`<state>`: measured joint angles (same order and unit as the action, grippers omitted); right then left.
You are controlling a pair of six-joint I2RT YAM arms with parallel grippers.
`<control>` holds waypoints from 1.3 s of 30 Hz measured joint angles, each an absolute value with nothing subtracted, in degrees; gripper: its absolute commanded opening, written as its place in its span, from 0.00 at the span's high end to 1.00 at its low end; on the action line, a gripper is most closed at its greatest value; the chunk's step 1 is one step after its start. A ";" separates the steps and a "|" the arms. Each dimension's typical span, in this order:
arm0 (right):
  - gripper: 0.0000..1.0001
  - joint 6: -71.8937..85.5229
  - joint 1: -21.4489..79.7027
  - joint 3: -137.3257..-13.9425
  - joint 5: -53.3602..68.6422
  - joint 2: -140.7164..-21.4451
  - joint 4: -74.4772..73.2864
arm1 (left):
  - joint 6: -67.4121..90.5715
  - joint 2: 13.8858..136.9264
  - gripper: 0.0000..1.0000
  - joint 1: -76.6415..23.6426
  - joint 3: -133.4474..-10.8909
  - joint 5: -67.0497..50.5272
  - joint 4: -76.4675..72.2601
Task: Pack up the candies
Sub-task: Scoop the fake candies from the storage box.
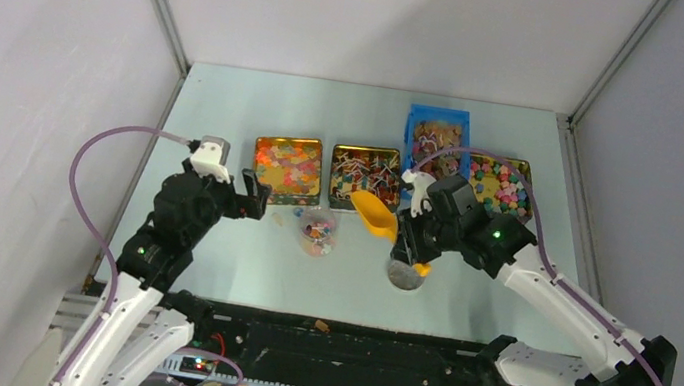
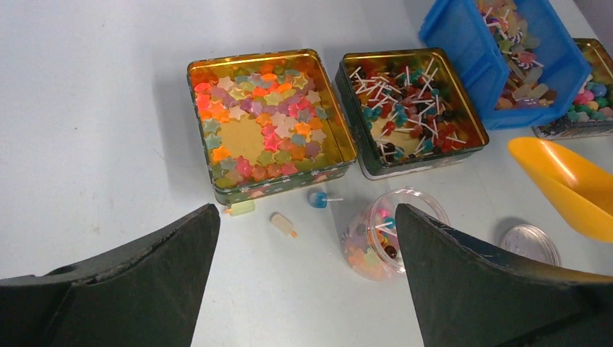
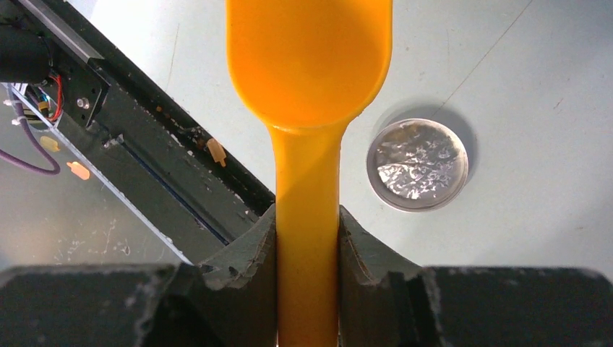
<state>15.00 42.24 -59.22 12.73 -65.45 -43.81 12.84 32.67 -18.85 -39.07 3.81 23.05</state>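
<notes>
With my right hand (image 3: 307,220) gripping the empty scoop (image 3: 309,58) and my left hand (image 2: 304,214) open, I think scooping candies (image 2: 254,108) for the jar (image 2: 394,233) comes next.

Pale counter (image 2: 87,108) bearing a row of square gold tins (image 2: 275,184) and a blue bin (image 2: 455,50). Nearer, clear jar (image 2: 412,194) beside round silver lid (image 3: 417,165). Orange scoop (image 3: 309,58) raised near the lid.

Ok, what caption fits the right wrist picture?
Right gripper shut on an empty orange scoop, near a silver lid.
</notes>
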 measured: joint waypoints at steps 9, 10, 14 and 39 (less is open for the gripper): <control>1.00 15.18 42.11 -59.02 11.81 -66.00 -43.57 | 12.84 34.74 0.00 -18.90 -39.07 3.64 23.05; 1.00 15.29 41.91 -59.02 11.66 -66.06 -43.55 | 12.84 35.14 0.00 -18.90 -39.05 3.55 23.07; 1.00 15.75 40.01 -59.02 11.20 -66.26 -43.51 | 12.84 36.64 0.00 -18.90 -39.07 2.83 23.09; 1.00 11.55 36.71 -72.97 6.04 -83.50 -47.68 | 12.84 38.61 0.00 -18.94 -39.07 2.81 23.31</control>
